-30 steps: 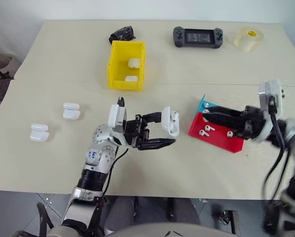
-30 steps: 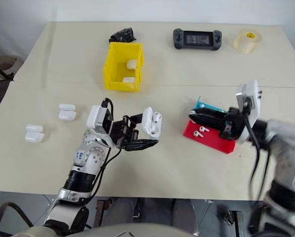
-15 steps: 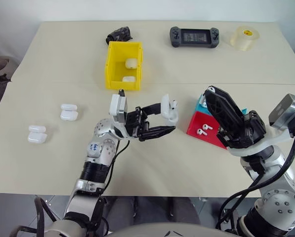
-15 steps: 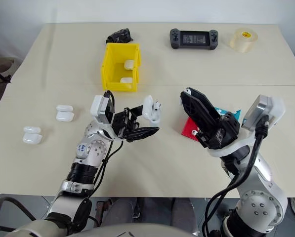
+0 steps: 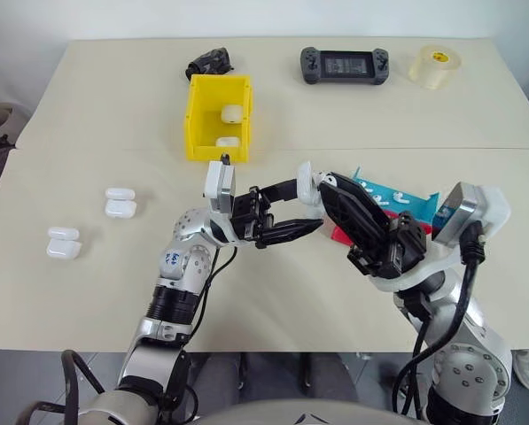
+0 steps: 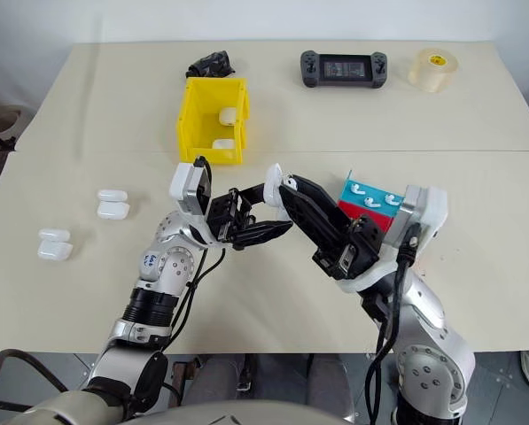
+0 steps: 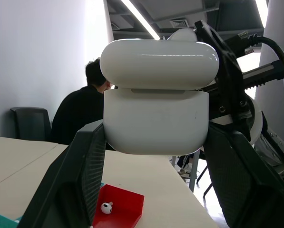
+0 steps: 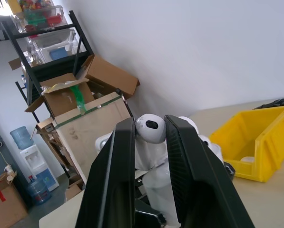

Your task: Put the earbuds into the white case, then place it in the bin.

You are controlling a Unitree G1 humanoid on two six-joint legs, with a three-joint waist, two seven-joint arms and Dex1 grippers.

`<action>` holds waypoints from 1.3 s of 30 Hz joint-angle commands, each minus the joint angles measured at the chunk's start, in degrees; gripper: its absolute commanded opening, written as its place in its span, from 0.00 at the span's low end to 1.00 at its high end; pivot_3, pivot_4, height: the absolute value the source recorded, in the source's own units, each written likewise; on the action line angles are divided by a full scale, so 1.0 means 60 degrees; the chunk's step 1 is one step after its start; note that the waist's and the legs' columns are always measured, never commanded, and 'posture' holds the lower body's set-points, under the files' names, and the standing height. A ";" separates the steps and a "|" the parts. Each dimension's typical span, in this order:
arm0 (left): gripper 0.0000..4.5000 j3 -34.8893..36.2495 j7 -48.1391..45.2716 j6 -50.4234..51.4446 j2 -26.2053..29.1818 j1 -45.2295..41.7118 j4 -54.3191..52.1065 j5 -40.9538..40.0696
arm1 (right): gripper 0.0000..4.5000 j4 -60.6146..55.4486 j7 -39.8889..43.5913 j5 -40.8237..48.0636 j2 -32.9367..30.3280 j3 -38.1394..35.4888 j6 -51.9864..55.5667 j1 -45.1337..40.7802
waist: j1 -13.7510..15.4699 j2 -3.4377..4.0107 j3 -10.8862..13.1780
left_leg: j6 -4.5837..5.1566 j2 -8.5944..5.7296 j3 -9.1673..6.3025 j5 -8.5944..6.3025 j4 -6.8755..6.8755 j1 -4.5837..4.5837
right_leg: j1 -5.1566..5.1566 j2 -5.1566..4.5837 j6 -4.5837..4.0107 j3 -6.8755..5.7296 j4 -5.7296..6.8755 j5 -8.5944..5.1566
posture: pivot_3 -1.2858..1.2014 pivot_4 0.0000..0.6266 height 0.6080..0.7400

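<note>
My left gripper (image 5: 305,209) is shut on the white case (image 5: 306,183), holding it above the table's middle; the left wrist view shows the case (image 7: 156,99) clamped between both black fingers (image 7: 77,175). From the right, my right gripper (image 5: 326,183) reaches to the top of the case, shut on one of the earbuds (image 8: 150,129). More earbuds (image 6: 363,189) lie in a teal tray (image 6: 390,205). The yellow bin (image 5: 198,124) stands behind, with two white cases (image 5: 232,113) inside it.
A red tray (image 7: 127,209) with an earbud (image 7: 105,207) sits under the right arm. Two open white cases (image 5: 120,202) (image 5: 62,243) lie at the left. A game controller (image 5: 344,65), a tape roll (image 5: 434,66) and a black object (image 5: 209,62) line the far edge. A person (image 7: 82,114) sits beyond the table.
My right gripper has lifted off the trays and swung left to the top of the held case, carrying an earbud. The left gripper has kept the case almost still.
</note>
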 commanded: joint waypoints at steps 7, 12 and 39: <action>0.61 -0.0035 -0.0003 -0.0124 -0.0091 0.0001 -0.0687 -0.0066 | 0.17 0.0318 0.0317 -0.0084 -0.0447 0.0356 -0.0830 0.0185 | 0.0001 0.0000 0.0000 | 0.0000 0.0001 0.0001 0.0000 0.0000 0.0000 | 0.0000 0.0000 -0.0001 0.0000 -0.0002 0.0000 | 0.52 0.24 1.00; 0.61 0.0058 0.0141 -0.0133 -0.0145 -0.0042 -0.0690 -0.0077 | 0.17 0.0301 0.0540 -0.0021 -0.0816 0.0634 -0.0915 0.0483 | 0.0010 -0.0001 0.0000 | 0.0000 0.0002 0.0001 0.0000 0.0000 -0.0001 | 0.0001 0.0000 -0.0001 0.0000 -0.0006 0.0000 | 0.52 0.24 1.00; 0.61 -0.0300 0.0718 -0.1813 0.2186 -0.0308 0.0064 0.2992 | 0.80 0.0743 0.1824 -0.0280 -0.3845 -0.0970 -0.1310 0.1358 | 0.0060 -0.0005 0.0003 | 0.0002 0.0002 0.0007 -0.0001 -0.0003 -0.0002 | 0.0017 0.0001 -0.0001 -0.0006 -0.0044 0.0000 | 0.52 0.24 1.00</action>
